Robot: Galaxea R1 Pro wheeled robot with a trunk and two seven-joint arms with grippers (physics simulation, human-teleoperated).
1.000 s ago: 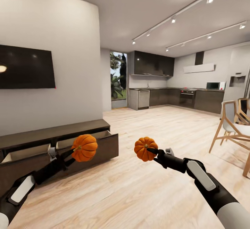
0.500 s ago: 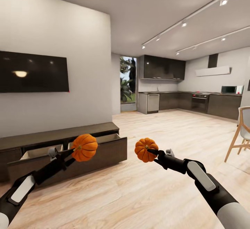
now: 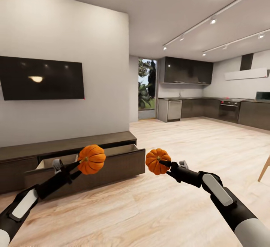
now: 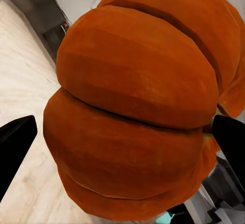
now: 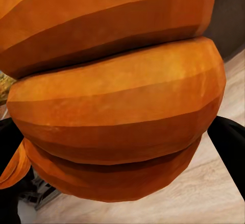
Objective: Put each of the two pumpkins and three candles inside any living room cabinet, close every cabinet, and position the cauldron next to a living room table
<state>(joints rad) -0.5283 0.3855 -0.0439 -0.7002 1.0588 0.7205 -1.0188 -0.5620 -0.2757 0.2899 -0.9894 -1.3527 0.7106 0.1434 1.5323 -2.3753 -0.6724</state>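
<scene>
While we face a pale wood floor [image 3: 157, 209], two pumpkins show — left pumpkin [image 3: 91, 159] clamped in our left claw [image 3: 80, 162], right pumpkin [image 3: 157, 161] in our right claw [image 3: 164, 162] — before one cabinet [image 3: 75, 157], one drawer open.

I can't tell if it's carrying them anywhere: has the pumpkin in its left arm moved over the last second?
Yes. The left pumpkin sat before the right part of the cabinet's open drawer; now it sits before about the middle of that drawer. It keeps its place in the picture, so the robot is carrying it leftward.
</scene>
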